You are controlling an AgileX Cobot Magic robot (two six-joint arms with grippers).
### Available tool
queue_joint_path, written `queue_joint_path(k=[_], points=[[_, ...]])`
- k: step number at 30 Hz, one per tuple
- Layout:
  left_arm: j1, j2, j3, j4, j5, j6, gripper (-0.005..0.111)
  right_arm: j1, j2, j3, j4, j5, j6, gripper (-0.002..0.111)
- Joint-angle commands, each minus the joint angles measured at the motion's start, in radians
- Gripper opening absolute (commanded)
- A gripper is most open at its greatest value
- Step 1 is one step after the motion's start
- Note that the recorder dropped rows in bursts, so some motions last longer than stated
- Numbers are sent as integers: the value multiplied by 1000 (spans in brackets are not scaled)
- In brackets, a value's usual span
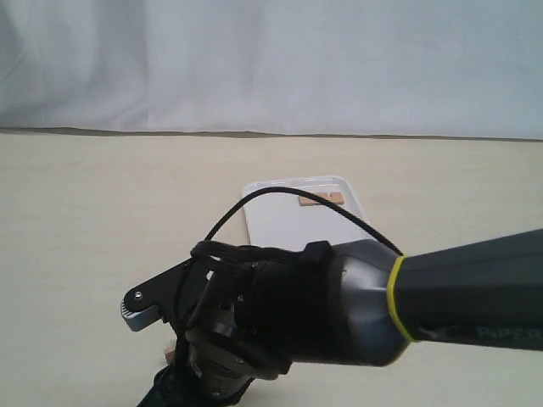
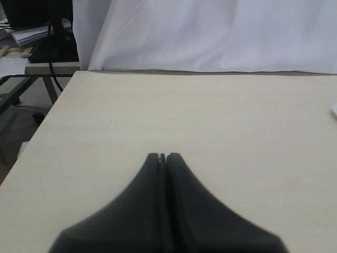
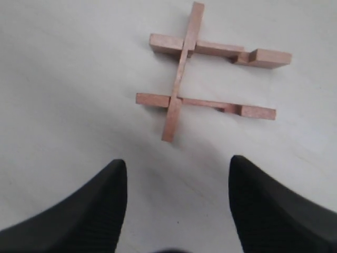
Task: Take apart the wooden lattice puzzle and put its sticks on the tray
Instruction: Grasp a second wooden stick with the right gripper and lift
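We're looking down between the fingers of the right gripper point(image 3: 178, 162): spread wide, gripping nothing, just short of the wooden lattice puzzle point(image 3: 182, 74). It lies on the table point(image 3: 63, 79) with three sticks point(image 3: 258, 111) interlocked and two notches showing open. A fourth stick point(image 1: 321, 198) lies at the far end of the tray point(image 1: 288, 222). Our left gripper point(image 2: 163, 156) is pressed closed, empty, above the table.

One lattice puzzle point(image 3: 181, 79), three sticks point(image 3: 210, 48) joined in it. One loose stick point(image 1: 321, 199). One tray point(image 1: 280, 222).
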Motion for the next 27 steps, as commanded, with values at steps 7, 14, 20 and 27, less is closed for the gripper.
queue_joint_path(k=[7, 14, 20, 27], points=[[-1, -2, 2, -5, -13, 0, 0, -6, 71, 4, 11, -116, 9, 52], [-1, -2, 2, -5, -13, 0, 0, -6, 80, 4, 1, -126, 9, 35], [-1, -2, 2, -5, -13, 0, 0, -6, 90, 4, -1, -140, 28, 31], [-1, -2, 2, -5, -13, 0, 0, -6, 105, 4, -11, -142, 39, 31]])
